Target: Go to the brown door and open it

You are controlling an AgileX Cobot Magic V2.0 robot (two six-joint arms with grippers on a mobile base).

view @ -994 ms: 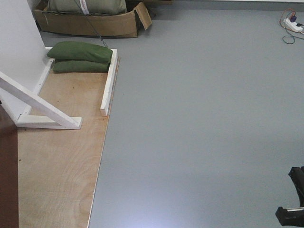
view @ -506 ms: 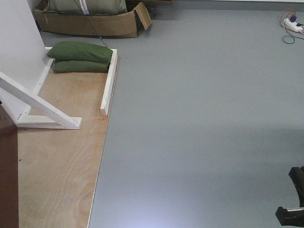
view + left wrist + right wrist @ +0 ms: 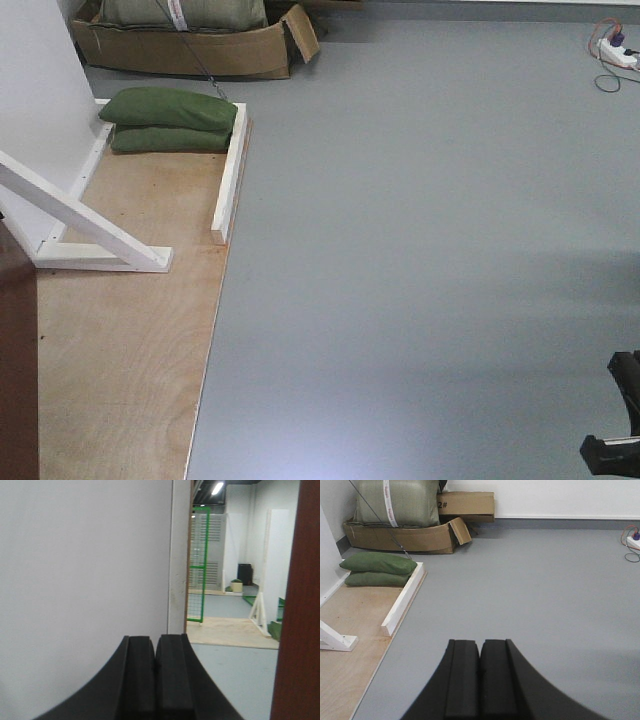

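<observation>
The left gripper (image 3: 156,677) and right gripper (image 3: 480,680) had their jaws pressed together, holding nothing. A cardboard box (image 3: 467,502) read "2#".

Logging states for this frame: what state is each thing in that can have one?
left end effector: shut, empty
right end effector: shut, empty
brown door: apparently open, room visible past its edge
green sandbags: stacked two high
cardboard box: side flap hanging open
power strip: cable attached
</observation>
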